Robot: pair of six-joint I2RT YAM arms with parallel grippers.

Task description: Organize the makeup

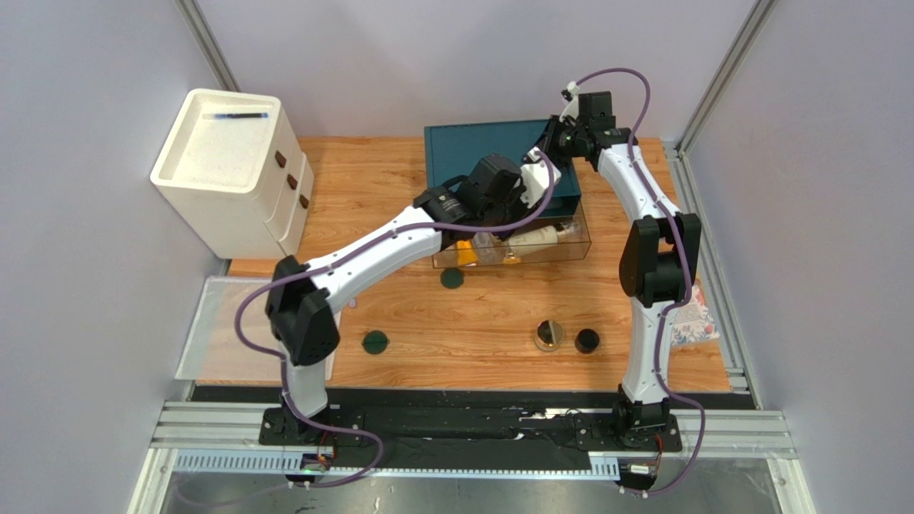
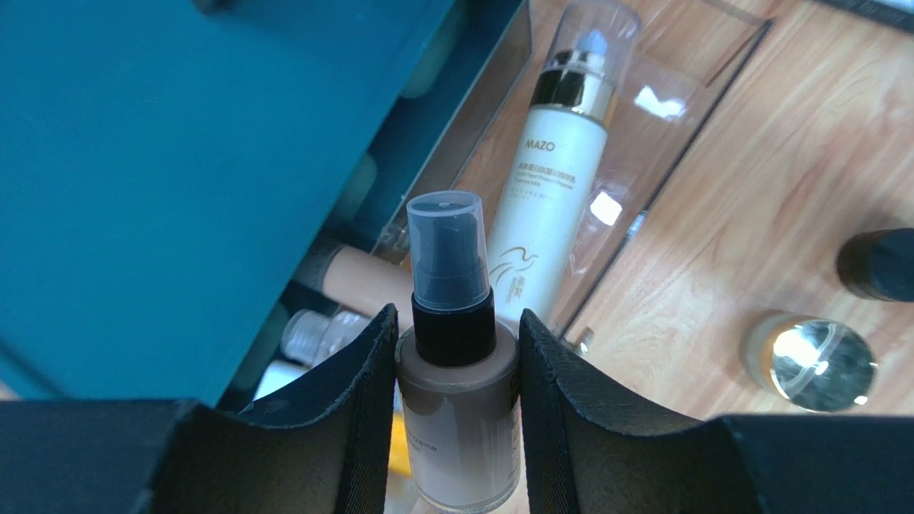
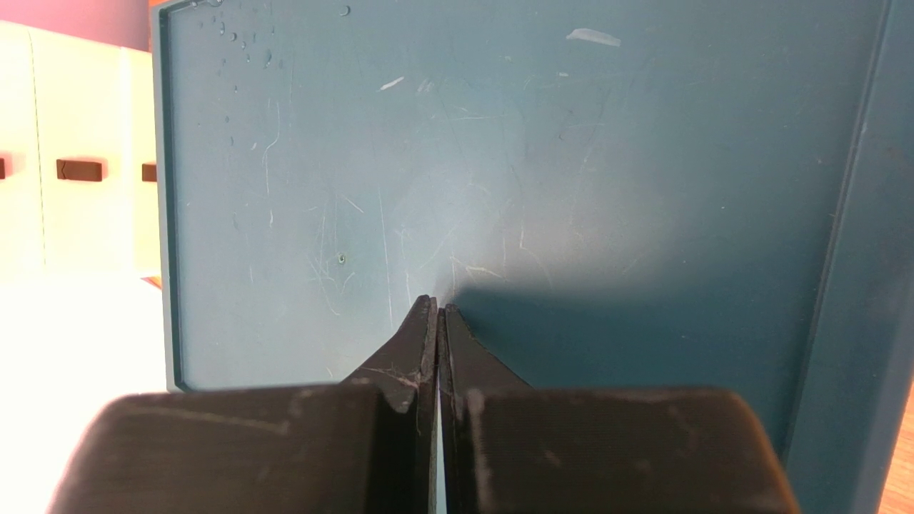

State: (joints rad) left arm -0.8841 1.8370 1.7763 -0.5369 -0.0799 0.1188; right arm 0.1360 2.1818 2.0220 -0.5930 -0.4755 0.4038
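Left gripper (image 2: 456,332): clamping beige foundation bottle (image 2: 456,428) at bottom centre of wrist view, pump cap pointing up the frame, hanging over clear drawer (image 2: 687,118) pulled out of teal box (image 2: 193,161). Lying inside that drawer, top centre: white cream bottle (image 2: 547,203). Right gripper (image 3: 440,316): clenching on nothing, tips pointing at teal box lid, contact unclear. Sitting on worktop (image 1: 483,321) in overhead view: gold-lidded jar (image 1: 549,335) beside dark jar (image 1: 587,341), lower centre; dark-green disc (image 1: 452,278) just below drawer; second disc (image 1: 374,343) further lower left.
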